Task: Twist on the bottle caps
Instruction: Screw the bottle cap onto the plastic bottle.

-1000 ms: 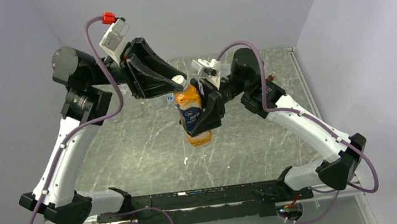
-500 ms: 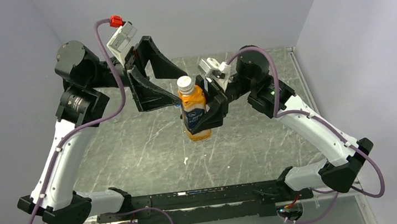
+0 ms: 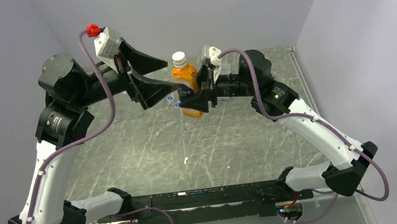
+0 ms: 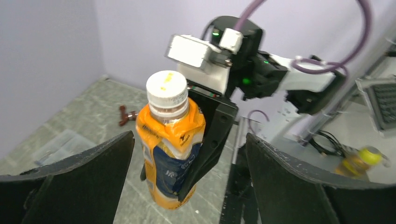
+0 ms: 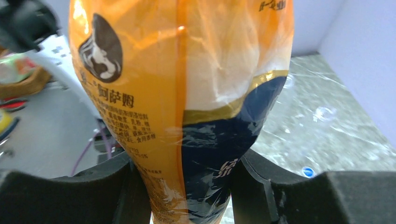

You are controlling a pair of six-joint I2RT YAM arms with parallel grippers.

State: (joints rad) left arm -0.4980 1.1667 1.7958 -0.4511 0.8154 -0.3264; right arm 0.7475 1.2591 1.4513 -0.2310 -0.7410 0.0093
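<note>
Top view
- Left gripper: spread wide, holding nothing; its two fingers flank the neck of the orange bottle from the left, and whether they touch it cannot be told.
- Right gripper: clenched on the orange bottle at its dark blue label band.
- Bottle place: lifted clear of the table, between the two wrists, towards the far side.
- Count: one bottle, one white cap on its neck.
- Axis: long axis nearly upright, cap end up.

Left wrist view
- Left fingers: far apart, one on each side of the bottle with a gap on both sides.
- Bottle: upright, white cap on top; a black finger of the right gripper lies against its side.
- Count: one held bottle; a second bottle, blurred, lies beyond the table edge.

Right wrist view
- Right gripper: both fingers pressed on the bottle's lower body, at the blue band.
- Axis: runs up and down the frame, both ends cut off.
- Count: one small blue cap on the table behind.
</note>
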